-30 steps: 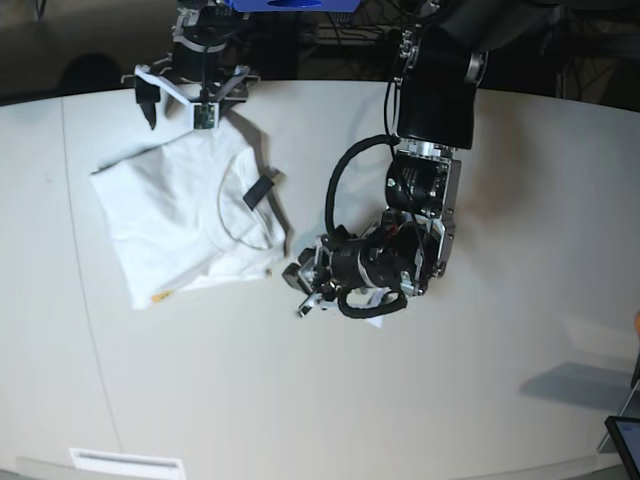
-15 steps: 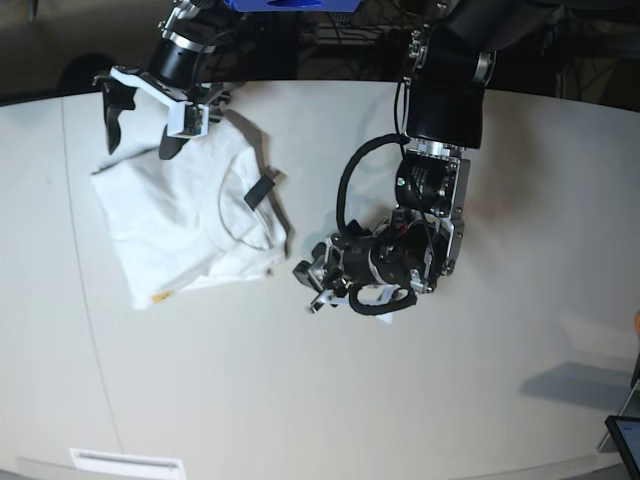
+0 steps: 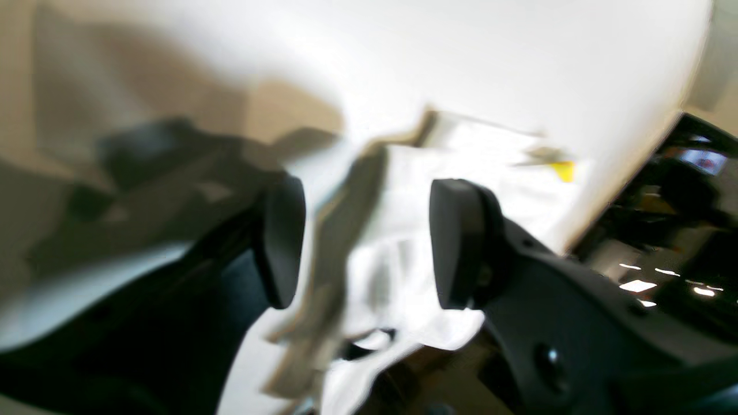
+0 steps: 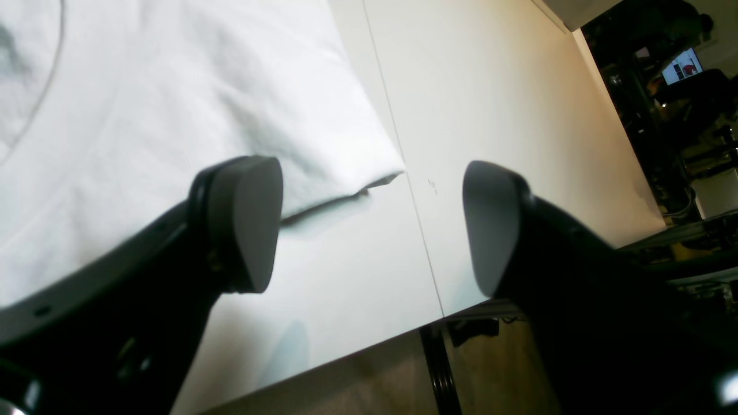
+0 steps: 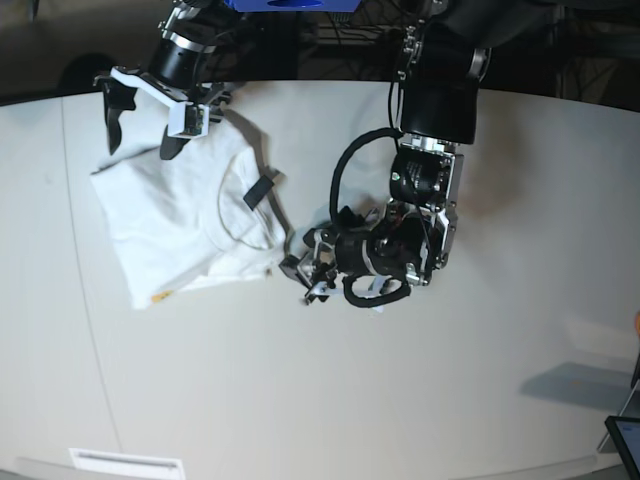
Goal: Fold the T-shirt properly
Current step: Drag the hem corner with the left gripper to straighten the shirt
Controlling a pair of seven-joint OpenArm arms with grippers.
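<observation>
The white T-shirt [image 5: 180, 210] lies folded into a rough rectangle on the left of the table, plain side up, with a black neck tag [image 5: 259, 190] near its collar. My right gripper [image 5: 140, 140] hangs open over the shirt's far left corner. The right wrist view shows its fingers [image 4: 248, 225] spread wide above the T-shirt [image 4: 144, 104], with nothing between them. My left gripper [image 5: 303, 280] is low at the shirt's near right corner. The blurred left wrist view has its pads [image 3: 282, 242] apart, with the T-shirt [image 3: 461, 161] beyond them.
A thin seam [image 5: 85, 300] runs across the table left of the shirt. The table's edge [image 4: 438, 314] drops off just past the right gripper. A white label [image 5: 127, 463] sits at the front edge and a dark screen [image 5: 625, 440] at the far right.
The right gripper swung left over the shirt's corner, then held still. The left arm slid left toward the shirt's near corner and its jaws widened.
</observation>
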